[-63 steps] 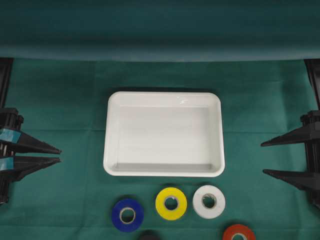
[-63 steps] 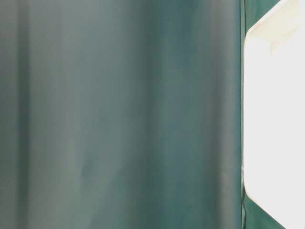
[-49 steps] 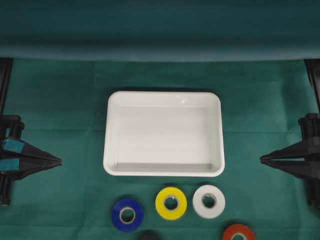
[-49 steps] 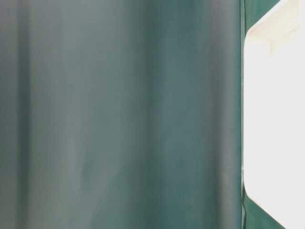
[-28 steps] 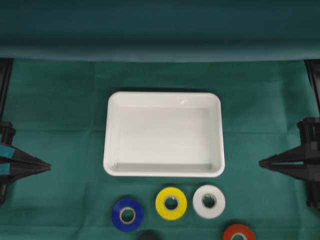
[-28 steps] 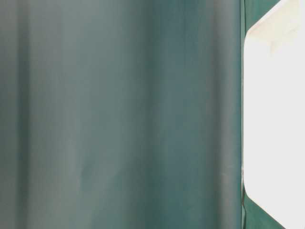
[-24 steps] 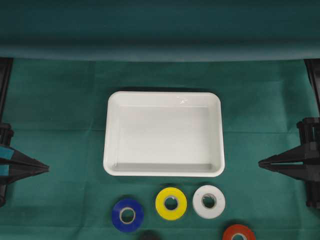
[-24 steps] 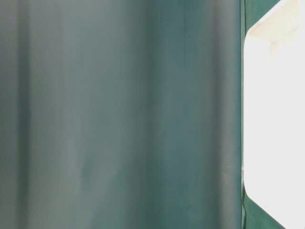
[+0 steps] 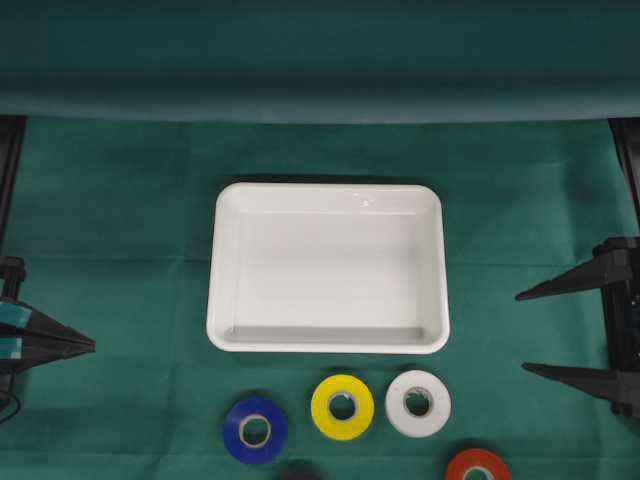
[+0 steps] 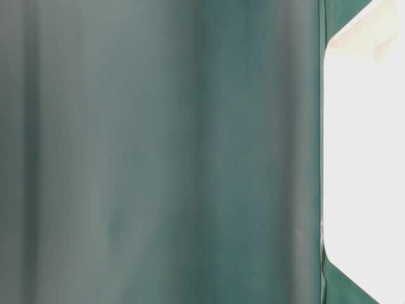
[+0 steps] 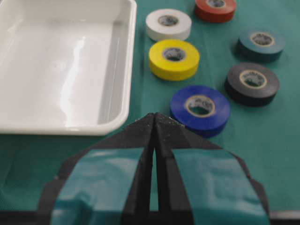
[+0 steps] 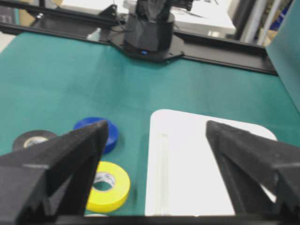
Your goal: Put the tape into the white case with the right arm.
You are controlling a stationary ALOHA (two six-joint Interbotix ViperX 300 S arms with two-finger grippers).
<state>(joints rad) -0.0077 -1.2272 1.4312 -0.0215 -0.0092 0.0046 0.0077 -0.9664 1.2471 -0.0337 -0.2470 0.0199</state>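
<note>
Spread wide, the right arm's black gripper [image 9: 520,332] with two long pointed fingers waits at the right edge of the green cloth [image 9: 120,200], well apart from the glossy white shallow rectangular plastic case [image 9: 328,268], which lies empty at centre; opposite, the left black gripper [image 9: 90,344] with light-blue tape strips is pressed together, while blue [image 9: 255,430], yellow [image 9: 342,406], white [image 9: 418,403] and red [image 9: 477,466] tape rolls sit on the cloth below the case

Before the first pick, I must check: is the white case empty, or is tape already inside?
Empty: the white case shows only bare glossy floor in the overhead and left wrist views.
</note>
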